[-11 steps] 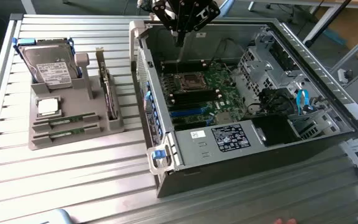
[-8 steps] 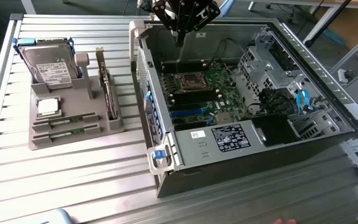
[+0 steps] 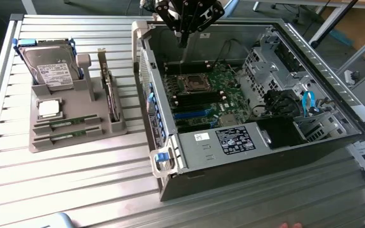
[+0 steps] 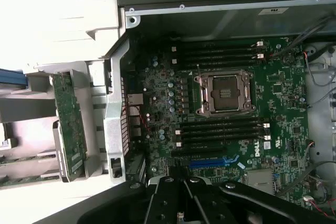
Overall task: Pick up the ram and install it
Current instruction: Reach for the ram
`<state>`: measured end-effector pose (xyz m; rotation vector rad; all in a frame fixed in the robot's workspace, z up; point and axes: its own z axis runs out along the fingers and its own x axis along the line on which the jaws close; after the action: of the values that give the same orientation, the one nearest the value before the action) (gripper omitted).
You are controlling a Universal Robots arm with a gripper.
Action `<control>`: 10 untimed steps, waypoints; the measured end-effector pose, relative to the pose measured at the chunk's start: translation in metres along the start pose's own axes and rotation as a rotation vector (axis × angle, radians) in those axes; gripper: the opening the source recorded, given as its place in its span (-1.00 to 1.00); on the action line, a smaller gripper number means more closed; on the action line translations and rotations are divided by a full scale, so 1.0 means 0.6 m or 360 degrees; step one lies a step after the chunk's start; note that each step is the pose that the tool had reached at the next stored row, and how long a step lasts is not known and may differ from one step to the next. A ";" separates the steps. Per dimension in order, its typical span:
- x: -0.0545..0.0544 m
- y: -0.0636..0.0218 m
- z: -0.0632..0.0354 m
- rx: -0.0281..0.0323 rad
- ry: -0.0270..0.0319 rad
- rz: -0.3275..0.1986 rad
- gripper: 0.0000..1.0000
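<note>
Two rams lie flat in the front slots of the grey holder (image 3: 74, 142) on the table: one green stick (image 3: 61, 123) and a second (image 3: 66, 135) just in front of it. My gripper (image 3: 182, 44) hangs shut and empty above the far edge of the open computer case (image 3: 246, 156), well away from both sticks. Its black body (image 4: 184, 203) sits over the motherboard (image 4: 157, 93). Black memory slots (image 4: 218, 51) run on one side of the bare processor socket (image 4: 224, 93), and more slots (image 4: 220, 128) run on the other.
The holder also carries a hard drive (image 3: 52, 69), a square silver processor chip (image 3: 48, 108) and an upright expansion card (image 3: 110, 90), also seen as the green card (image 4: 71, 124). The case walls, drive cage (image 3: 271, 71) and cables (image 3: 308, 103) crowd the exterior view's right.
</note>
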<state>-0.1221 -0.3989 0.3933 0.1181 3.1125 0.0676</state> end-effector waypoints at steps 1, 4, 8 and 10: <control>0.001 0.000 0.000 -0.00001 -0.00002 0.0000 -0.79; 0.005 0.000 0.000 -0.00001 -0.00001 0.0000 -0.79; 0.017 -0.001 0.000 -0.00002 -0.00001 0.0000 -0.79; 0.021 -0.002 -0.001 -0.00002 -0.00001 0.0000 -0.79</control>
<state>-0.1348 -0.3989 0.3933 0.1181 3.1124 0.0677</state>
